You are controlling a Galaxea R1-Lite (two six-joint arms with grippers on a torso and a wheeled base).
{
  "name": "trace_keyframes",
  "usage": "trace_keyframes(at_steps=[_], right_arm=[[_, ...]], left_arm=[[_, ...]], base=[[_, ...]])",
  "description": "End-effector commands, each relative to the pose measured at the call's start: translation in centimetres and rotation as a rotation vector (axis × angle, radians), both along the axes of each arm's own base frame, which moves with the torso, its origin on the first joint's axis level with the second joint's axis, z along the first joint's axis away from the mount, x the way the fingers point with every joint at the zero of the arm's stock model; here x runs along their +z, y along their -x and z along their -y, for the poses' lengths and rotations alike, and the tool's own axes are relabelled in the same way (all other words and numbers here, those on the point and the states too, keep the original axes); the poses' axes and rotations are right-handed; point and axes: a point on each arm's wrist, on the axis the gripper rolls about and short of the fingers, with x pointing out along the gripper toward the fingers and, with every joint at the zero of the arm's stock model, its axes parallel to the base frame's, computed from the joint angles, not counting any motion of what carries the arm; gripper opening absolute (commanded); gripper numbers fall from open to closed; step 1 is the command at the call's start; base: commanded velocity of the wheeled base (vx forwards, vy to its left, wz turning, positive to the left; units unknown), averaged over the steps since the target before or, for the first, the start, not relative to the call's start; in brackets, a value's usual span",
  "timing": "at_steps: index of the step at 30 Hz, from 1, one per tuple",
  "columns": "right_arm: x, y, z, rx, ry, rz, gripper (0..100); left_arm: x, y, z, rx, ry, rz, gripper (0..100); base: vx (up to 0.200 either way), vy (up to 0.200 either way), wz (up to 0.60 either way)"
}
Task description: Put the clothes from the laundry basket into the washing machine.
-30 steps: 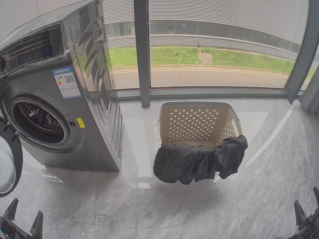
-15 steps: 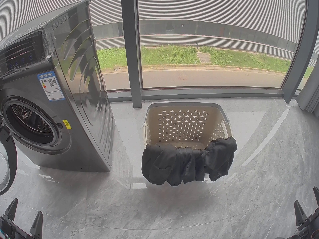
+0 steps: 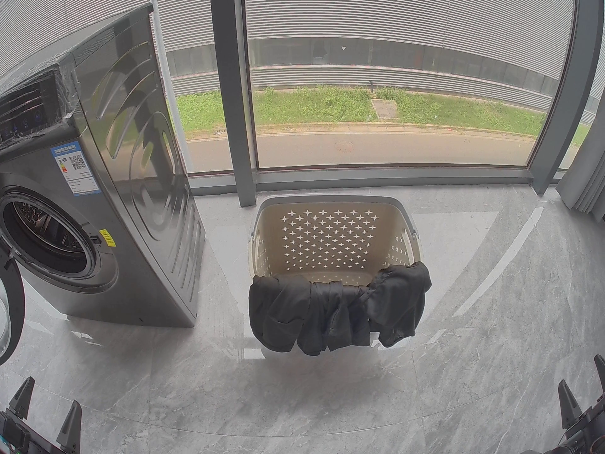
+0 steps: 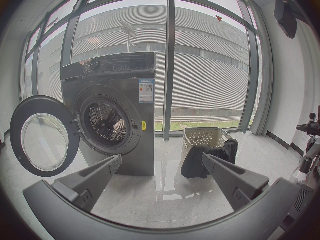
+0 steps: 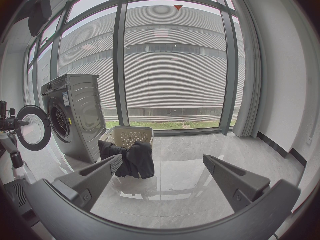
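Clothes (image 3: 334, 313): draped over laundry basket (image 3: 334, 202) near rim.
Washing machine (image 3: 126, 178): left of basket, door (image 4: 43, 135) open.
Left tool (image 4: 160, 158), right tool (image 5: 161, 160): wide, empty.

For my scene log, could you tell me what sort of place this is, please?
Likely a laundry corner in a glass-fronted building: a front-loading washing machine with its door open, a laundry basket with dark clothes draped over its rim, and floor-to-ceiling windows.
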Motion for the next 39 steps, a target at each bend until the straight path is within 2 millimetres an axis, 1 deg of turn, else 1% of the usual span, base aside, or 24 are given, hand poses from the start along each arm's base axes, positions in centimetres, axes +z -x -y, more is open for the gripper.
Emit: trace_keyframes(at_steps=[1,23,25,26,27,29,30,31,32,35,36,37,39], right_arm=[[-0.5,0.0,0.0,0.0,0.001,-0.004,100],[-0.5,0.0,0.0,0.0,-0.004,-0.004,100],[-0.4,0.0,0.0,-0.001,-0.006,0.005,100],[0.0,0.0,0.0,0.005,-0.008,0.028,100],[0.8,0.3,0.0,0.009,-0.016,0.072,100],[3.8,1.3,0.0,0.018,-0.063,0.168,100],[4.2,1.4,0.0,0.022,-0.071,0.173,100],[5.0,1.2,0.0,0.046,-0.088,0.122,100],[5.1,0.8,0.0,0.091,-0.095,0.053,100],[4.7,-0.7,-0.1,0.222,-0.096,-0.127,100],[4.6,-0.8,-0.1,0.226,-0.096,-0.135,100],[4.1,-1.7,-0.3,0.293,-0.085,-0.223,100],[3.8,-2.0,-0.3,0.334,-0.079,-0.257,100]], left_arm=[[-0.5,0.0,0.0,0.0,-0.001,0.0,100],[-0.5,0.0,0.0,0.0,-0.002,0.0,100],[-0.5,0.0,0.0,0.0,-0.002,0.0,100],[-0.5,0.0,0.0,0.0,-0.004,0.001,100],[-0.5,0.0,0.0,0.0,-0.002,0.001,100],[-0.5,0.0,0.0,0.0,-0.004,0.001,100],[-0.5,0.0,0.0,0.0,-0.004,0.0,100],[-0.5,0.0,0.0,0.0,-0.004,0.0,100],[-0.5,0.0,0.0,0.0,-0.004,0.001,100],[-0.5,0.0,0.0,0.0,-0.002,0.0,100],[-0.5,0.0,0.0,0.0,-0.002,0.0,100],[-0.5,0.0,0.0,0.0,-0.004,0.001,100],[-0.5,0.0,0.0,0.0,-0.006,0.001,100]], base=[[0.0,0.0,0.0],[0.0,0.0,0.0],[0.0,-0.2,0.0],[0.0,-0.2,0.0],[0.0,-0.2,0.0],[0.0,-0.2,0.0],[0.0,-0.2,0.0],[0.0,0.0,0.0],[0.0,0.0,0.0],[0.0,0.0,0.0],[0.0,0.0,0.0],[0.0,0.0,0.0],[0.0,0.0,0.0]])
